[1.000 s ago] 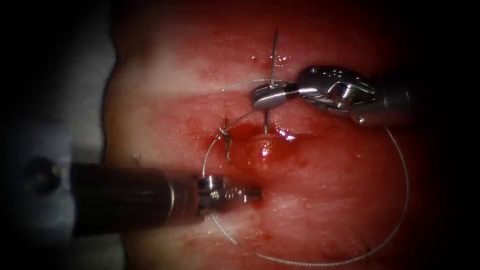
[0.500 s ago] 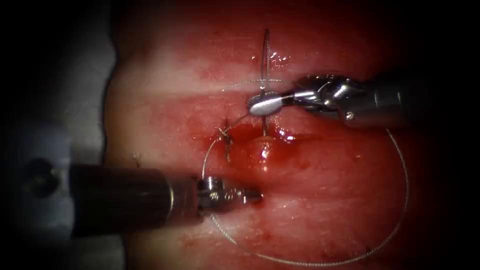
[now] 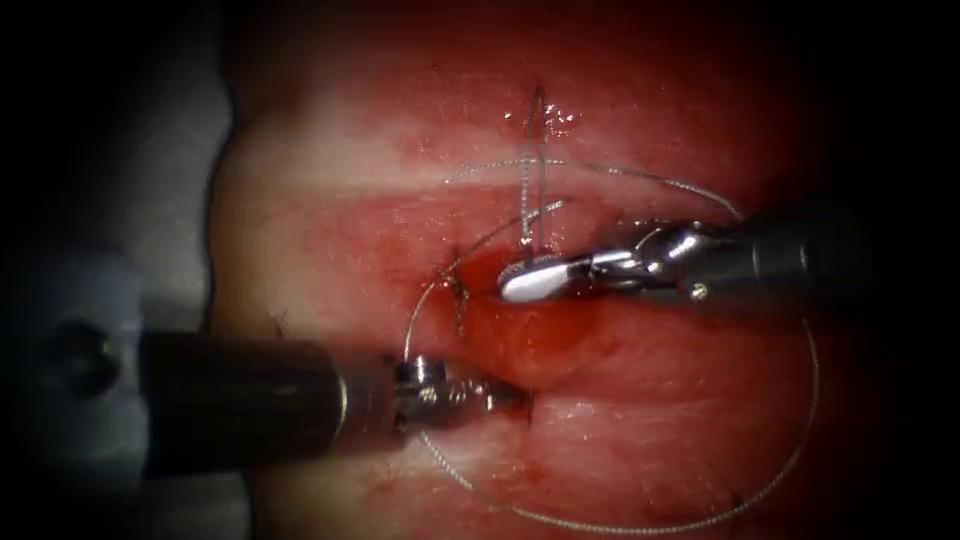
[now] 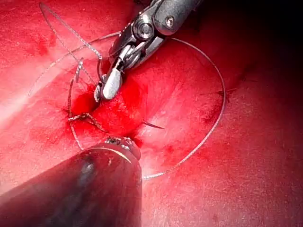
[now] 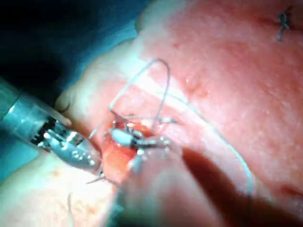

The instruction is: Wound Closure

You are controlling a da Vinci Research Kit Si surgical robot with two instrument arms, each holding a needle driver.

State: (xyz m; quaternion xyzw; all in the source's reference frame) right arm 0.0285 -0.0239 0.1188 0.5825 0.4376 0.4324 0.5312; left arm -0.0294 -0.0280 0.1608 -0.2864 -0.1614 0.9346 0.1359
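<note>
**Right claw holds the needle low at the cut; left claw rests below it**

The right claw (image 3: 512,284) reaches in from the right and is clenched on the needle (image 3: 535,170), grasping it near its thread end, right at the red, wet opening of the cut (image 3: 520,320) in the tissue (image 3: 330,240). A narrow loop of thread rises from the claw toward the top of the endoscope view, its upper end lying over the paler band of tissue. The needle's tip comes out of the tissue below, by the left claw. In the left wrist view the same claw (image 4: 102,92) sits at the edge of the red pool.

The left claw (image 3: 505,395) lies just below the cut, close to the tissue, and looks clenched, with nothing seen between its jaws.

The thread (image 3: 800,420) runs in a wide loop around the right side and bottom of the wound, passes by the left claw and climbs to earlier stitches (image 3: 455,285) on the left side of the cut. A second arc of thread crosses above the right claw.
</note>
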